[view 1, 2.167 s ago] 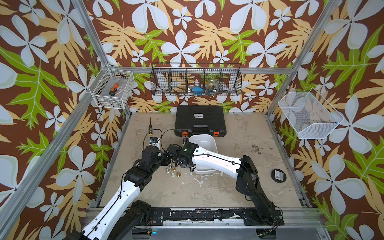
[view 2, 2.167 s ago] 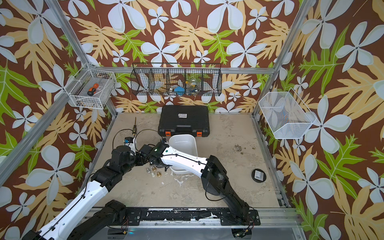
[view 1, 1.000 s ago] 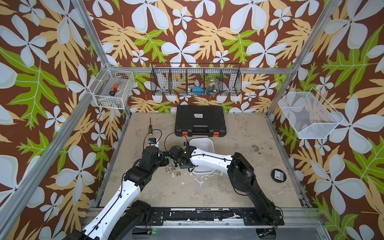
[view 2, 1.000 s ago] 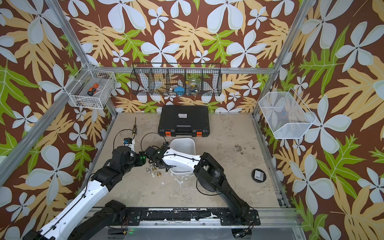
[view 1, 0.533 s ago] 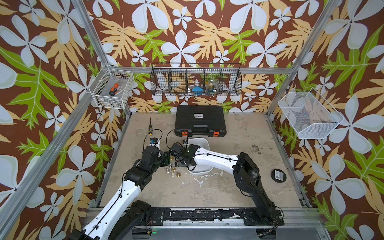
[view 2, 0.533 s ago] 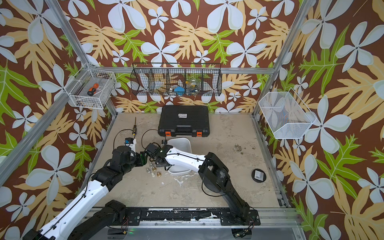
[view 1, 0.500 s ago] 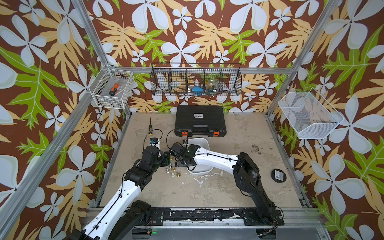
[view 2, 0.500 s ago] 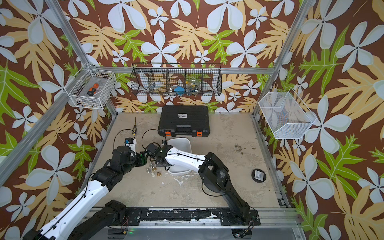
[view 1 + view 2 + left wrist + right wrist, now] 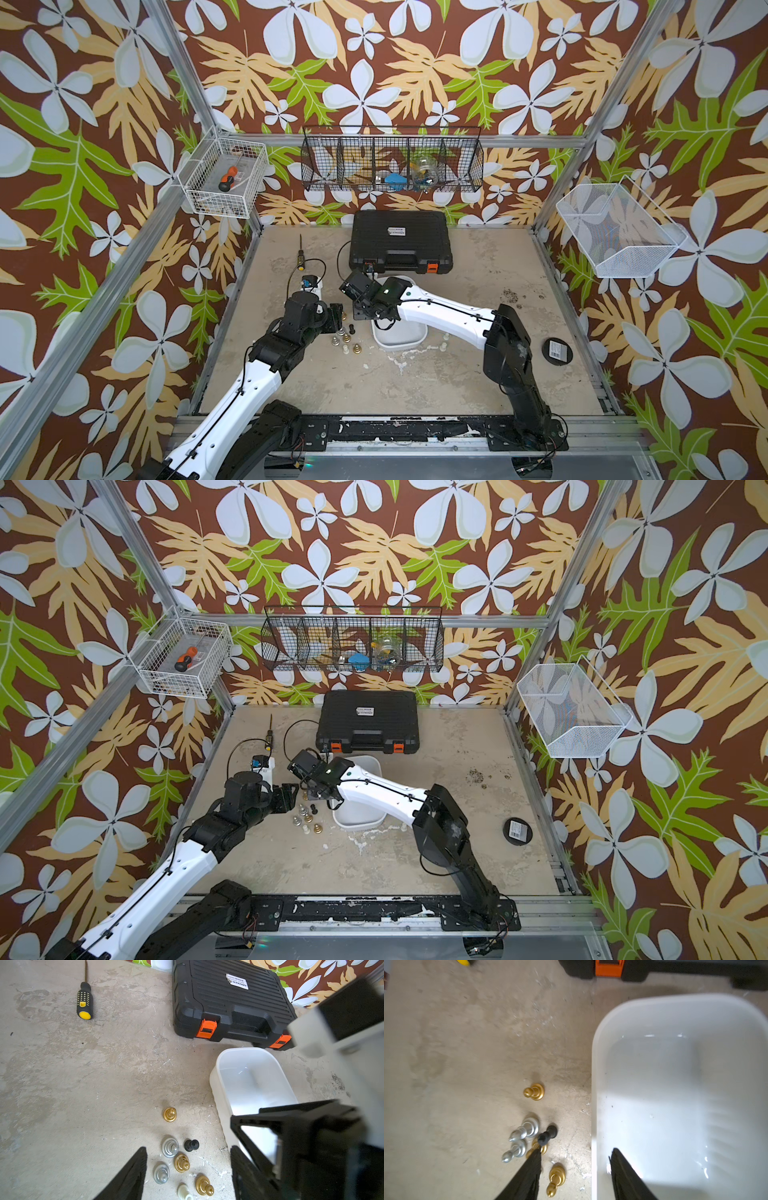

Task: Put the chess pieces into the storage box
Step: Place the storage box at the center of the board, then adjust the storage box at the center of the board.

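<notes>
Since a second ago the right gripper (image 9: 575, 1150) has opened. Its jaws now stand moderately apart with nothing between them (one finger hangs over the pieces, its mate just inside the box wall). That arm's elbow has also swung a little toward the right of the frame. The left gripper (image 9: 188, 1148) is spread fairly wide too and holds nothing, hovering above the same cluster.

The pieces (image 9: 345, 338) stand on the table (image 9: 415, 386) at mid-frame in both top views, just left of the box (image 9: 399, 347) and not touching it. Seven show in the left wrist view: three gold, two silver, one cream and a black piece (image 9: 548, 1135), which stands nearest the box. Two pale specks (image 9: 444, 344) just right of the box may be more (too small to be sure).

The box sits at the centre, just below the case (image 9: 401, 241). A screwdriver (image 9: 301, 253) lies upper left of the arms.
</notes>
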`<move>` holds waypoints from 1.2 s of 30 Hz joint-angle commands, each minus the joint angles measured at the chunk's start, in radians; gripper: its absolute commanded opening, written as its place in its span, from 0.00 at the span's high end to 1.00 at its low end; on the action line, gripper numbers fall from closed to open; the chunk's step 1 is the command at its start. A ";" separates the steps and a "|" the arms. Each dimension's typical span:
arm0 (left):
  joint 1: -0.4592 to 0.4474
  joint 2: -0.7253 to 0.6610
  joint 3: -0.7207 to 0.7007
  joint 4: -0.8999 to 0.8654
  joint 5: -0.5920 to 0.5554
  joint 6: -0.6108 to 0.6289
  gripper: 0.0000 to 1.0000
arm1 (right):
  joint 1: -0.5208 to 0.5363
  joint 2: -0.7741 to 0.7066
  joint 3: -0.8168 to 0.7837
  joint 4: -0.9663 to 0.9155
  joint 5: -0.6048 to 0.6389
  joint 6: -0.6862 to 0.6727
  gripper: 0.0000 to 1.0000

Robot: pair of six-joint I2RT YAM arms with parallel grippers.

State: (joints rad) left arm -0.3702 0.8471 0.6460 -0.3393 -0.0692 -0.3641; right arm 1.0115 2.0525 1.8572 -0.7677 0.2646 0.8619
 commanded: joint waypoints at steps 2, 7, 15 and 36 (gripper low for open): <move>-0.001 -0.006 0.009 0.028 0.045 0.020 0.31 | -0.077 -0.229 -0.229 0.172 -0.059 -0.161 0.25; -0.003 0.024 0.013 0.057 0.146 0.040 0.28 | -0.314 -0.413 -0.584 0.400 -0.331 -0.300 0.25; -0.003 0.063 0.019 0.050 0.140 0.047 0.29 | -0.386 -0.320 -0.582 0.286 -0.247 -0.419 0.29; -0.003 0.020 0.007 0.059 0.136 0.042 0.29 | -0.387 -0.156 -0.535 0.329 -0.207 -0.315 0.87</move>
State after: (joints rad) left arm -0.3721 0.8764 0.6559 -0.3012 0.0612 -0.3317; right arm 0.6243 1.8984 1.3293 -0.4595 0.0513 0.4988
